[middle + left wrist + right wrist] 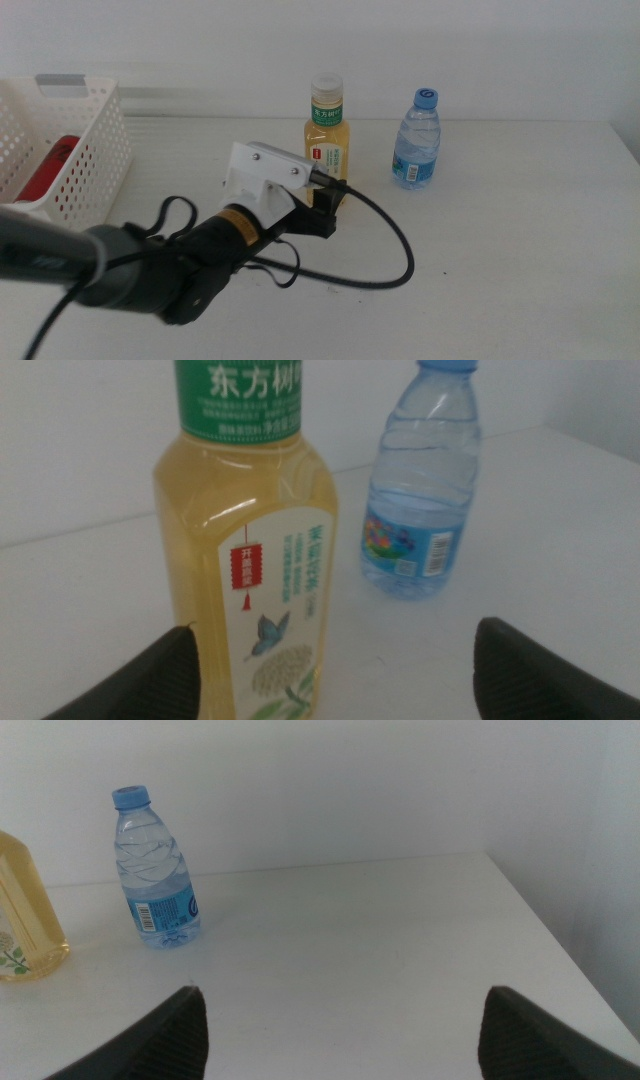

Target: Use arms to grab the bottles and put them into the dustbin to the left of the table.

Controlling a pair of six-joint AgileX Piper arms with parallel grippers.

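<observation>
The left gripper (325,212), black jaws under a white housing w/ a black cable looping off it, sits right at the base of the yellow tea bottle w/ green label and pale cap (327,140), near the table's middle. In the left wrist view its jaws are spread wide: one dark tip is just beside the tea bottle (250,560) at its lower side, the other stands well apart w/ bare tabletop in front of it, so nothing is gripped. Whether the near tip touches the bottle can't be told. The green neck band carries white Chinese characters reading 东方树叶; below is a small red tag w/ tiny white characters, too small to read, plus a pale front label w/ a blue butterfly, white flowers & a column of green characters. Beside it, towards the right, stands the clear water bottle w/ blue cap (417,140), upright, apart from the tea bottle; its blue label shows a barcode, brand text unreadable. At the table's left edge sits the white perforated plastic basket (95,150), w/ a red can (50,165) lying inside. All rests on the plain white table (500,260). The right gripper (340,1020) shows only in its own wrist view, jaws wide apart & empty, facing bare tabletop, w/ the water bottle off to the left.
</observation>
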